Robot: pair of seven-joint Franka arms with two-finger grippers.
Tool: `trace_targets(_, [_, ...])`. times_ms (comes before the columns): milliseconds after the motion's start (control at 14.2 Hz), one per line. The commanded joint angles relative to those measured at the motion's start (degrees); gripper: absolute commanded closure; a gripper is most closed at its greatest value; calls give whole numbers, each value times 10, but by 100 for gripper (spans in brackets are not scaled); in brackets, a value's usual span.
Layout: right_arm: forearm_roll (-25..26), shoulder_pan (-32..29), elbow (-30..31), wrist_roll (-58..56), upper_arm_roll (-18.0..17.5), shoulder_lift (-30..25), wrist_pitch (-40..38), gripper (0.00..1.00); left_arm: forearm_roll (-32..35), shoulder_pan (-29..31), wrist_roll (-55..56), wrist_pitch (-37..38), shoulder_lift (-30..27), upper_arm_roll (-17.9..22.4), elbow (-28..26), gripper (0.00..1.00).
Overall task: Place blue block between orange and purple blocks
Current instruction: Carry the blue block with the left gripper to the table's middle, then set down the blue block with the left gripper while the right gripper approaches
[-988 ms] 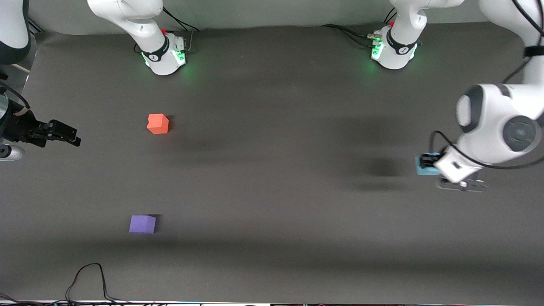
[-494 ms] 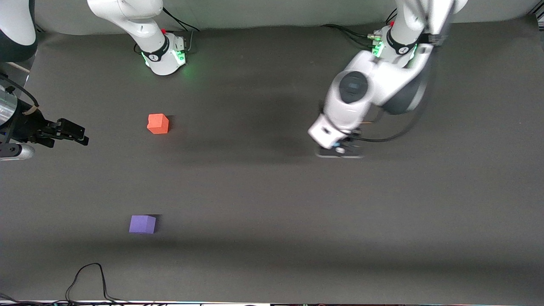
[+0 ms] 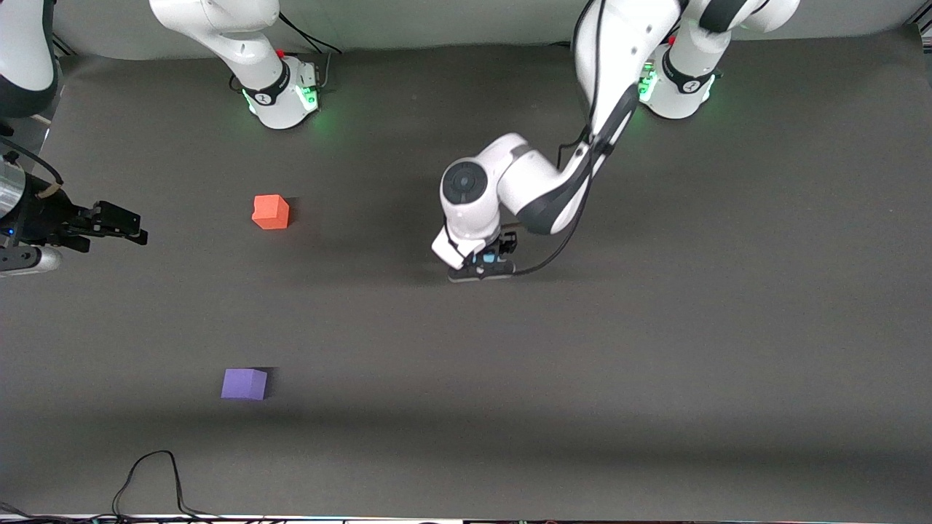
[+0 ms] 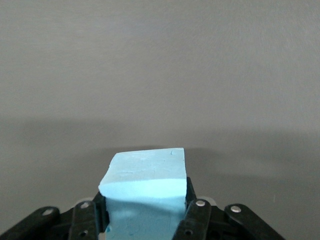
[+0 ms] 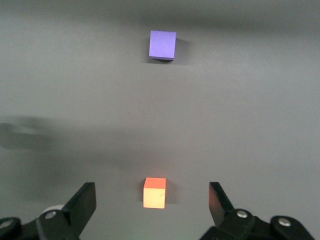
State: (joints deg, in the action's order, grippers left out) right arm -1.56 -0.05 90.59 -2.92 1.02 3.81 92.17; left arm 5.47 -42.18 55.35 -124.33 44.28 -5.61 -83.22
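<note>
My left gripper (image 3: 488,259) is shut on the blue block (image 3: 486,257), holding it over the middle of the table. In the left wrist view the sky-blue cube (image 4: 145,182) sits between the fingers of the left gripper (image 4: 145,212). The orange block (image 3: 271,212) sits toward the right arm's end of the table. The purple block (image 3: 244,383) sits nearer to the front camera than the orange one. My right gripper (image 3: 122,222) is open and empty at the right arm's end of the table. The right wrist view shows the orange block (image 5: 154,193) between the open fingers of the right gripper (image 5: 152,199), and the purple block (image 5: 162,44) farther off.
The dark grey table mat (image 3: 655,378) bears only the two cubes. The right arm's base (image 3: 280,91) and the left arm's base (image 3: 677,87) stand farthest from the front camera. A black cable (image 3: 149,473) loops at the table's near edge.
My left arm has swung from its own end of the table to the middle, carrying the blue block. My right gripper has barely shifted. The orange and purple blocks have not moved.
</note>
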Motion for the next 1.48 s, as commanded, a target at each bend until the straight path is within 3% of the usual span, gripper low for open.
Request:
trace_targets(0, [13, 38, -2, 53, -1, -10, -5, 0, 16, -11, 29, -8, 33, 9, 35, 52])
trace_targets(212, [2, 100, -2, 62, -1, -4, -1, 0, 15, -11, 15, -8, 32, 9, 36, 49])
trace_targets(282, [1, 117, -2, 84, -1, 0, 2, 0, 16, -11, 13, -8, 32, 9, 36, 39])
trace_targets(353, [1, 130, -3, 108, -1, 5, 6, 0, 20, -11, 6, -5, 29, 9, 36, 1])
trace_targets(565, [-30, 167, -20, 132, -3, 37, 19, 0, 19, 3, -23, 19, -2, 9, 34, 0])
trace_targets(635, [-53, 167, -29, 166, -14, 50, 22, 0, 14, 19, -47, 52, -23, 6, 34, 0])
trace_targets(918, [-50, 162, -67, 241, -85, 103, 42, 0, -62, 123, -184, 165, -120, -9, 21, 0])
trace_targets(1129, [-13, 160, -63, 320, -149, 138, 91, 0, -103, 239, -314, 253, -170, -9, 19, 0])
trace_targets(1412, [79, 161, -48, 456, -252, 222, 196, 0, -92, 360, -437, 307, -213, -5, 14, 0])
